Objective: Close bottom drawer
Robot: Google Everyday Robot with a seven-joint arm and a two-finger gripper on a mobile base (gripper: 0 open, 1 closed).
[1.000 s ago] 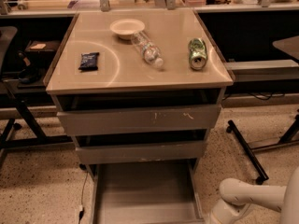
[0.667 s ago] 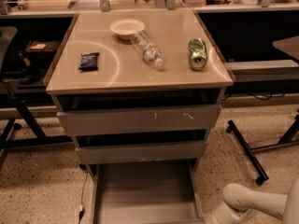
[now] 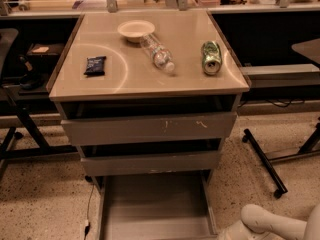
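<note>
Currently, speckled terrazzo floor fills the lower frame, and a long workbench crowded with gear runs across 12 o'clock. A grey three-drawer cabinet stands at centre under a glossy beige top that shows curved reflections. The top drawer front is the widest, with orange scratches toward its 3 o'clock end. The middle drawer front sits below it, with a dark gap above each. The bottom drawer, at 6 o'clock, is pulled well out toward the camera as a shallow grey tray. A dark wheeled stand leg lies on the floor at 4 o'clock. A white robot arm segment enters at 5 o'clock, just beside the tray's right rail. The gripper is out of frame, but it is shut; whether it is holding anything thin cannot be told. On the top, a clear plastic bottle lies on its side at centre, its end touching a cream bowl at 12 o'clock. A green can lies at 3 o'clock and a dark packet at 9 o'clock.
</note>
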